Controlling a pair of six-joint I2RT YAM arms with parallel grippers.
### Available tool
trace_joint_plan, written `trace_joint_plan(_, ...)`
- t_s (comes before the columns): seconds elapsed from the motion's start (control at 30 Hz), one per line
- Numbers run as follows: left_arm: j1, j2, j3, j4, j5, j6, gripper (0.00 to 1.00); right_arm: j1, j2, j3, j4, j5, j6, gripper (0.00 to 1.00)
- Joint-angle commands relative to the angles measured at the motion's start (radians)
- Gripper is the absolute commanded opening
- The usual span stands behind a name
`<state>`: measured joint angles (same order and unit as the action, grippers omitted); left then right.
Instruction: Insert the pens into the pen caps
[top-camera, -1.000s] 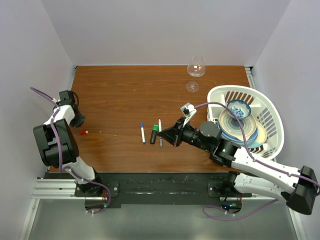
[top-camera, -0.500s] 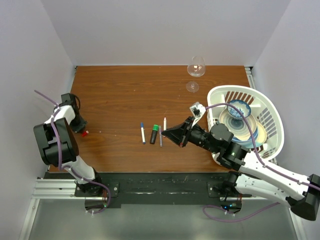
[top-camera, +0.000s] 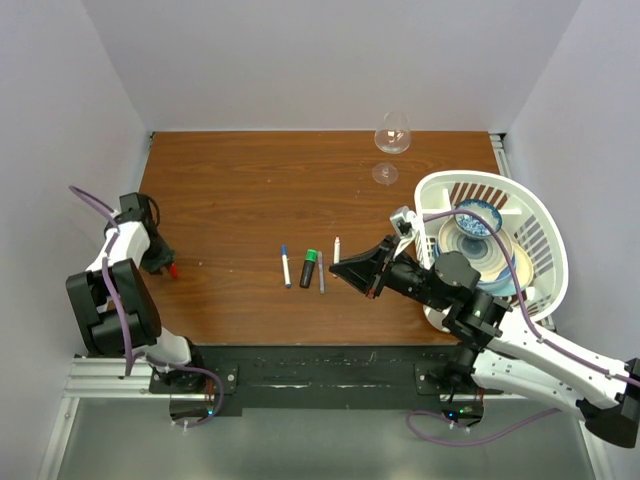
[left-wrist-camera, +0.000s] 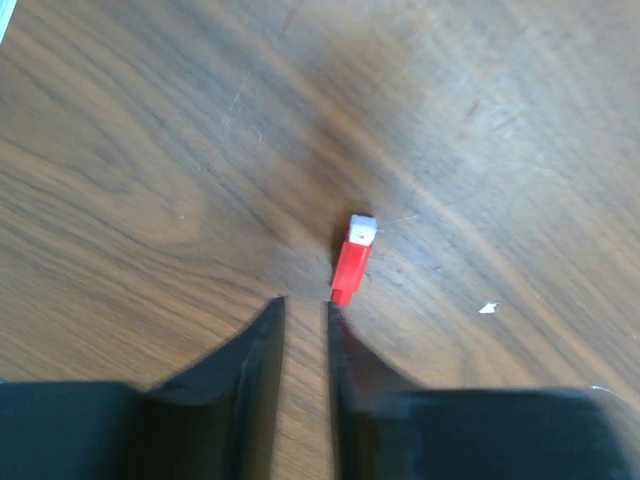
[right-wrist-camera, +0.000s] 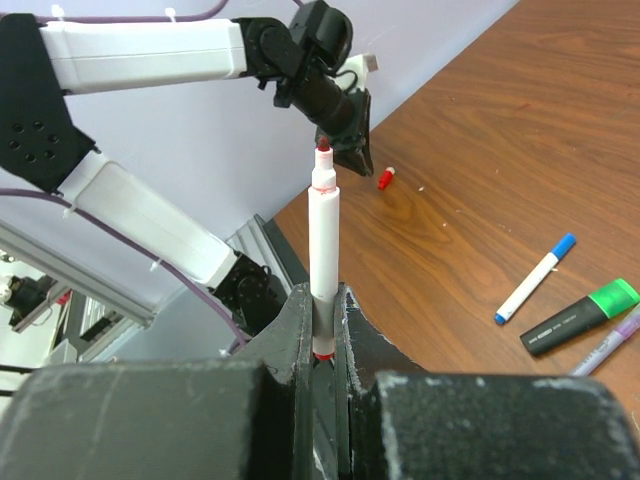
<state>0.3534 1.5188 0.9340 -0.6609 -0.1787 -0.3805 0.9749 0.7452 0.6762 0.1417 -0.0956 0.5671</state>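
Left wrist view: a small red plastic cap with a white end (left-wrist-camera: 352, 260) lies flat on the brown wooden worktop (left-wrist-camera: 480, 120). It is just ahead of the left hand (left-wrist-camera: 305, 305), off toward one fingertip and not between them.
Left hand: jaws parted by a narrow slit, nothing in them.
Right hand (right-wrist-camera: 320, 300): clamped on a white-bodied pen with a bare red tip (right-wrist-camera: 322, 235). The tip points away from the wrist, over the middle of the worktop and well apart from the cap.
Step in hand: picking up the red cap, by my reading, so it can meet that red tip.
How to do it well: widen the jaws first, then shift sideways until the cap sits centred in the gap. Close across its sides and leave the open end clear (which end that is, I can't tell). It looks light and could skid if a fingertip nudges it.
Lying near the right hand: a white pen with a blue cap (top-camera: 285, 265), a black marker with a green cap (top-camera: 309, 268) and a thin grey pen (top-camera: 321, 277), side by side.
Writing: nothing legible, and any print on the marker is too small to read.
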Motion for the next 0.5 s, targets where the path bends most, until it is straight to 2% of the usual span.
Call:
trace_joint_plan(0.0,0.004,-0.04,-0.009,0.05,0.043,0.022,0.33,-0.002,-0.007,-0.012,0.001,0.007,-0.007,0.0)
trace_joint_plan(0.13,0.002,-0.023,-0.008,0.095,0.099,0.034,0.39,-0.001,0.002,-0.012,0.006,0.007,-0.006,0.0)
trace_joint_plan(0.47,-0.001,0.092,0.0,0.095,0.059,0.049,0.35,-0.002,0.005,-0.001,-0.004,0.017,-0.012,0.0)
